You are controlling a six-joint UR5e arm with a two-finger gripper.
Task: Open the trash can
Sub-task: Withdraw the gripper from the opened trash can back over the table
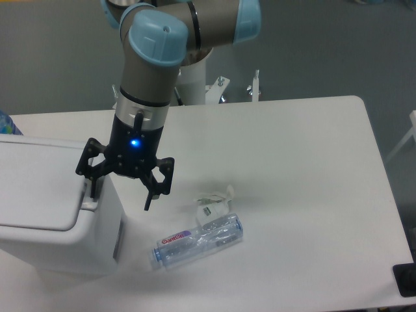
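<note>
White plastic, the trash can (52, 214) stands at the table's (292, 162) left edge with its flat lid down. Just above its right rim hangs the gripper (121, 193), fingers spread wide, one fingertip by the lid's edge. Nearby lies a crushed clear bottle (198, 240).

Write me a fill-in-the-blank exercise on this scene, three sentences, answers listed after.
1. The lid of the trash can is ____.
2. The gripper hangs with its fingers spread ____, one finger at the can's lid edge.
3. The crushed plastic bottle lies on the ____ beside the can.

Missing words: closed; open; table
</note>
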